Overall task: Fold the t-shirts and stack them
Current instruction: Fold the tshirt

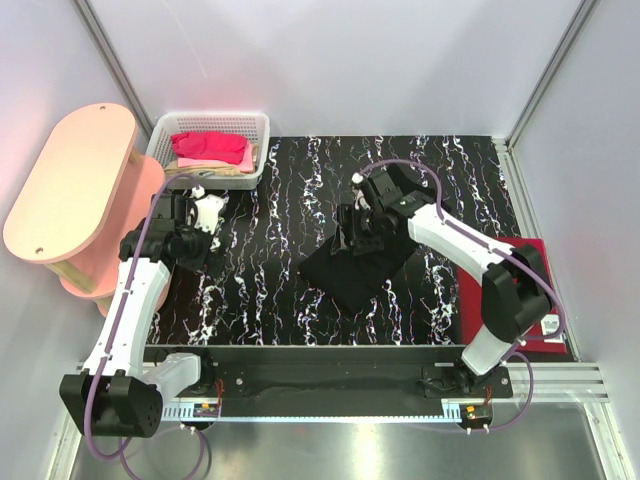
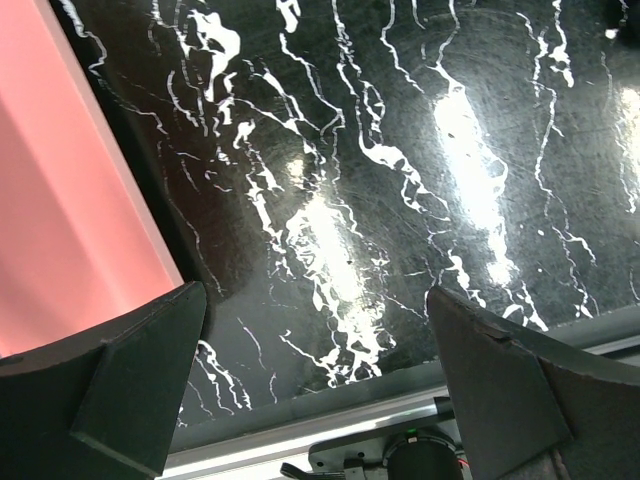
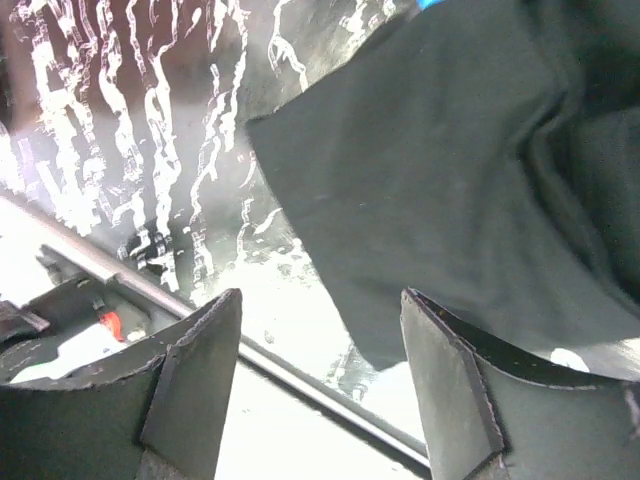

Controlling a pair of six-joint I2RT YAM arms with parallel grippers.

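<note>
I see several t-shirts. My right fingers (image 1: 362,228) hang over the far edge of the black t-shirt (image 1: 352,275), which lies rumpled on the marbled worktop (image 1: 270,290). My left fingers (image 1: 205,203) point down at the worktop near the white basket (image 1: 258,155) holding the pink t-shirt (image 1: 210,148). The dark red t-shirt (image 1: 468,303) lies flat at the worktop's right edge, partly under my right arm.

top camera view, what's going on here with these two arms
The right arm has its jaws open over a rumpled black cloth t-shirt on the marbled black table, gripping nothing. The left arm hangs, jaws open, by the white plastic mesh basket holding a bright pink t-shirt. A dark red t-shirt lies at the right edge.
</note>
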